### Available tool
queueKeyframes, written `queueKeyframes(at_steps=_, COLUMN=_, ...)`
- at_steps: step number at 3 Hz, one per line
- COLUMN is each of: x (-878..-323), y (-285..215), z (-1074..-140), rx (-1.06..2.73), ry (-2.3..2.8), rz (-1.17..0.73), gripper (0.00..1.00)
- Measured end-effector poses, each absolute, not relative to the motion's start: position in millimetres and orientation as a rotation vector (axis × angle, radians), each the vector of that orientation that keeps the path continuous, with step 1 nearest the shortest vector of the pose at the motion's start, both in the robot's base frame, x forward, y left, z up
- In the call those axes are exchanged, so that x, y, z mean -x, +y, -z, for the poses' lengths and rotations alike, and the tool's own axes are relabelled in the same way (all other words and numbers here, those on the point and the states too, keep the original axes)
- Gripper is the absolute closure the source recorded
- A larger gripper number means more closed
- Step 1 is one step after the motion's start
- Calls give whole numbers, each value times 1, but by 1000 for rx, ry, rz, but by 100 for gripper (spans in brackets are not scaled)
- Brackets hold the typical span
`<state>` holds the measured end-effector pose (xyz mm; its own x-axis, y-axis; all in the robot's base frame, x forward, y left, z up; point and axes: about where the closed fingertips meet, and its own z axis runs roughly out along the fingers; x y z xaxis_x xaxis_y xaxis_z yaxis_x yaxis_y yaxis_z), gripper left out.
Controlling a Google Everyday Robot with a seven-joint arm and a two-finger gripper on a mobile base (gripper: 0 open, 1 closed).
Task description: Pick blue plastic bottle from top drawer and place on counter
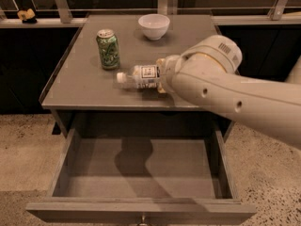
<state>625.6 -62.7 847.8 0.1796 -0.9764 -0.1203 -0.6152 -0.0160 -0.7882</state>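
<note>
Speckled beige floor (23, 149) lies around the bench (84, 86); behind the bench a pale ledge (42, 21) carries slanted pale posts (60, 3), and black panels (26, 69) stand at either side of the bench
</note>
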Motion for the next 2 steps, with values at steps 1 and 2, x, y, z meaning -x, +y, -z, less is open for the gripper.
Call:
queueKeyframes(at_steps=1, x=-636, y=-63, z=-868, rx=1739, ry=1527, rz=628, gripper=100)
queueKeyframes(at_steps=2, x=-636, y=-64, z=-869, rx=1739, ry=1526, rz=630, gripper=82)
